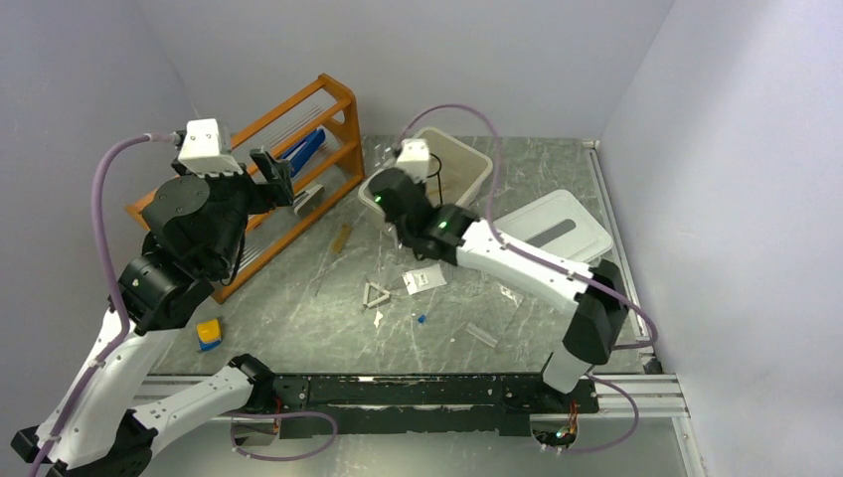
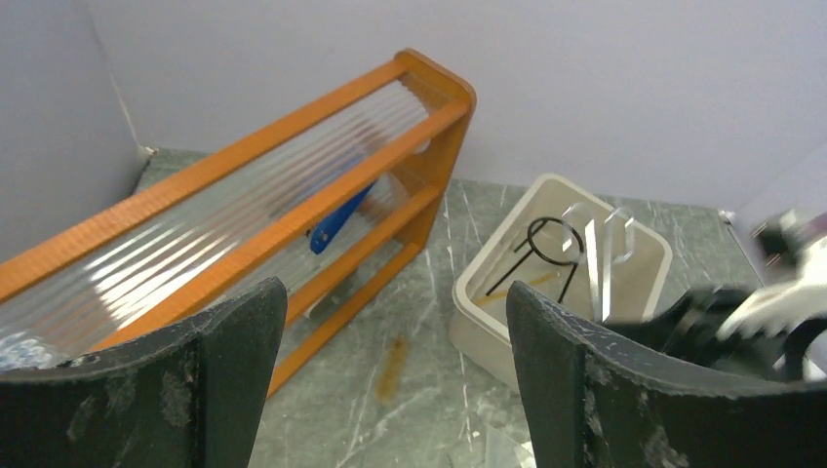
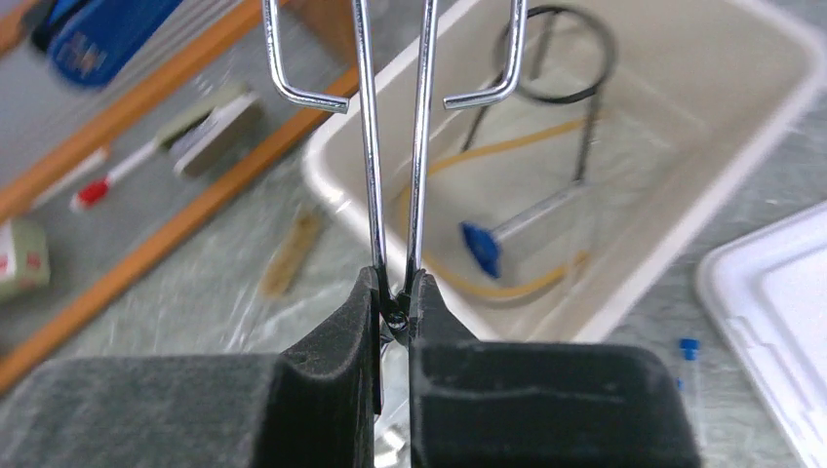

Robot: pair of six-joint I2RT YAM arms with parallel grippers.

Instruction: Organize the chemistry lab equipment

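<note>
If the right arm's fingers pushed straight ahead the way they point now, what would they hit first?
The right gripper clamps metal tongs that stick out ahead, over the beige tub. The tongs would likely touch the tub's inside first; depth is hard to judge.

Orange rack stands left of beige tub.
</note>
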